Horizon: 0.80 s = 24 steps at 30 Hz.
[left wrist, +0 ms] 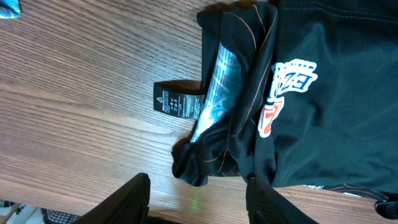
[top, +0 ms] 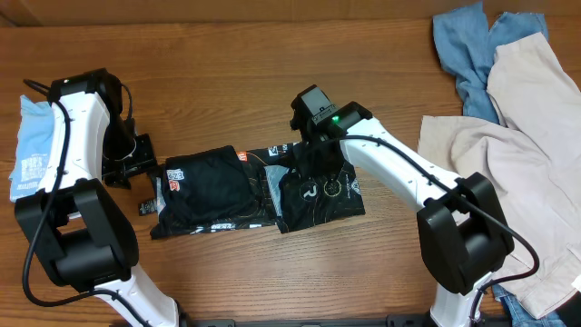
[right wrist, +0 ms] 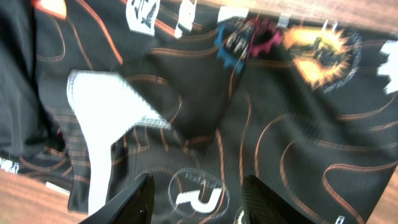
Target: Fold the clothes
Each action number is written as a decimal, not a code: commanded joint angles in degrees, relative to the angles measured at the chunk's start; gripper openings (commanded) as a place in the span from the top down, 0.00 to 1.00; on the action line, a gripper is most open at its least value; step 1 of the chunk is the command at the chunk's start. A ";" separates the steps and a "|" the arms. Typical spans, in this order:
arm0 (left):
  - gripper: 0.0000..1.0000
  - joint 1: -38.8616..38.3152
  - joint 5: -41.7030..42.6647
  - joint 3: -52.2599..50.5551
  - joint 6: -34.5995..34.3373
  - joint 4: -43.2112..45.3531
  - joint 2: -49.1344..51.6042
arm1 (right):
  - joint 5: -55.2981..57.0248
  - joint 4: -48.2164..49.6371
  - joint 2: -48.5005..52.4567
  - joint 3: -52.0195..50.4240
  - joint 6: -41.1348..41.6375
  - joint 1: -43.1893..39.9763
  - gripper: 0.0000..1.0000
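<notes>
The black garment with thin orange contour lines, white lettering and red labels lies partly folded in the middle of the table. My left gripper is open and empty just off its left edge; in the left wrist view the fingers frame bare wood below the garment's corner. My right gripper is open above the garment's right part; its fingers hover over the fabric around a round white logo. Beige clothes and a blue one lie at the right.
A light blue folded cloth lies at the far left edge under the left arm. A black care tag sticks out from the garment onto the wood. The pile of beige and blue clothes fills the right side.
</notes>
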 commanded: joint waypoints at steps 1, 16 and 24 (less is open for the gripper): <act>0.47 0.17 0.68 -0.28 -0.15 -0.04 -1.64 | -0.76 1.60 2.51 1.09 -0.72 0.02 0.52; 0.47 0.17 0.68 -0.28 -0.13 -0.04 -1.64 | -3.56 5.03 4.31 1.09 -0.85 0.35 0.96; 0.47 0.17 0.68 -0.28 -0.13 -0.04 -1.64 | -14.36 12.72 4.28 1.11 -6.78 0.35 0.96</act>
